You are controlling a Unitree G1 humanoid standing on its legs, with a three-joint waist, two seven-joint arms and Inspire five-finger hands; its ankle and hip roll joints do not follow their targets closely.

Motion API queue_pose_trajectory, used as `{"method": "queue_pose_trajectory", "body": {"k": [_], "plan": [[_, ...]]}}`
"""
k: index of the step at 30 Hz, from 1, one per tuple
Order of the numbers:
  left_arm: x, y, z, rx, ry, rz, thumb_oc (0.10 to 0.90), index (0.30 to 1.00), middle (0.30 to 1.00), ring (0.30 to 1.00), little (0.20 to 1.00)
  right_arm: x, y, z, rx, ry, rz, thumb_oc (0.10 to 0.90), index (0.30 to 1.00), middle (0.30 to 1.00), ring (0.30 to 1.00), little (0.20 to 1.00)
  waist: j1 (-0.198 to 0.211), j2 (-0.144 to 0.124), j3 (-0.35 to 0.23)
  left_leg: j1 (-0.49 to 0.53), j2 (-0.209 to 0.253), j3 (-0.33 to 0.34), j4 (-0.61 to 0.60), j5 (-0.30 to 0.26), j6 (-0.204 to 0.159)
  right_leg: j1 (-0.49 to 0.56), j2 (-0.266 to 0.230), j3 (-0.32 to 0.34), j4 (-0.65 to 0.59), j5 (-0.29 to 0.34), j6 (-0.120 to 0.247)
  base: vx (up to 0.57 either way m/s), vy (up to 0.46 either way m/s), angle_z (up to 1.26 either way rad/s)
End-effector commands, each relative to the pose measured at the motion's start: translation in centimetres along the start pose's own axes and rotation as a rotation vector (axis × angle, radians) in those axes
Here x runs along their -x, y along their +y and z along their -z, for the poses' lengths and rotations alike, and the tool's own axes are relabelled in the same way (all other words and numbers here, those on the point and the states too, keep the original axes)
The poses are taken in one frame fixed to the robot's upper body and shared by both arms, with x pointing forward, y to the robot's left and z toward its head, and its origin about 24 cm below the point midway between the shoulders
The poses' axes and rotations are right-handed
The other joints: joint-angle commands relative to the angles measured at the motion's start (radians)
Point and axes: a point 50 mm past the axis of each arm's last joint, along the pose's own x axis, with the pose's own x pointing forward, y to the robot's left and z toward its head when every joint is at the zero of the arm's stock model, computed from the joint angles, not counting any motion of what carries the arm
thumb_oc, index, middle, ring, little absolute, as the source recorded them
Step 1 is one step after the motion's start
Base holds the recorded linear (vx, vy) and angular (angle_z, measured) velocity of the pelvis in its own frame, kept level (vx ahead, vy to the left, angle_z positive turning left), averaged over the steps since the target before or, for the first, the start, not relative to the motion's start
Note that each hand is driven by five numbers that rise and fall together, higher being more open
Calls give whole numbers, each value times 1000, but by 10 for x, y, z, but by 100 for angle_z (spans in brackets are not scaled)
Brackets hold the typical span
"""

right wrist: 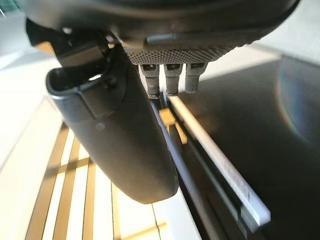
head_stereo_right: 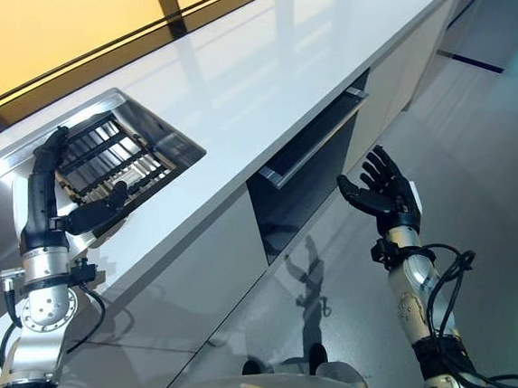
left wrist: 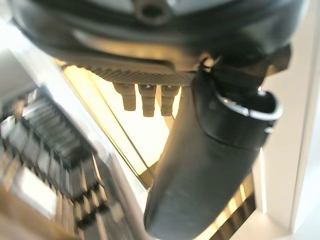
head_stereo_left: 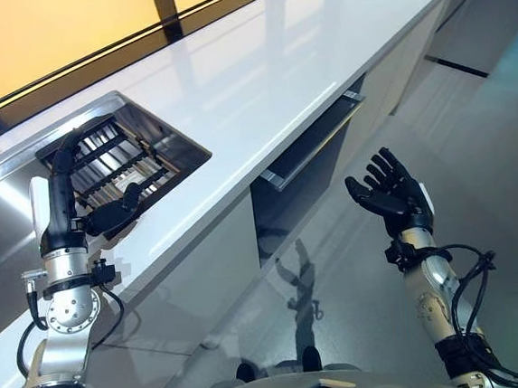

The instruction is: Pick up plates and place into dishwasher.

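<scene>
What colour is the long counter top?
White and glossy: the counter top shows best in the left eye view.

This is a modern fitted kitchen. A long glossy white countertop (head_stereo_left: 258, 76) runs along a window, with a steel sink (head_stereo_left: 169, 147) set into it holding a dark rack (head_stereo_left: 111, 166). Below, pale handleless cabinet fronts (head_stereo_left: 193, 272) flank a closed dishwasher door (head_stereo_left: 313, 139).
</scene>
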Motion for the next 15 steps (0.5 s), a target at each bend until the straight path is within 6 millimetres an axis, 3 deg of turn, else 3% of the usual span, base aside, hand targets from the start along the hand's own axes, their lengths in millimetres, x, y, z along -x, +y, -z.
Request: {"method": "queue_pose_trajectory", "body": {"k": [1,5,9,15], "plan": [[-19,27,-28,269,-174,-130,800,900,900,900,900,-5,10,-19,-62,-130,-42,800,900,900,900,900,-34,6,-48,4,-42,34,5,-103,40,4,47,22,66,-110,55,0,16,-17],[-14,22,-24,450,-143,-142,800,900,900,900,900,6,4,10,58,-15,24,800,900,900,900,900,-46,5,-39,7,-43,45,8,-108,47,-6,48,28,85,-115,55,-2,17,-19],[-12,14,-20,595,-123,-123,800,900,900,900,900,27,-19,56,181,217,90,800,900,900,900,900,-63,2,-26,15,-48,52,19,-117,51,-4,50,48,83,-108,55,4,14,-16],[-21,0,-16,837,-59,-95,800,900,900,900,900,57,-44,99,290,477,135,800,900,900,900,900,-71,9,-16,13,-41,48,29,-121,55,-20,46,44,156,-143,53,1,1,-1]]}}
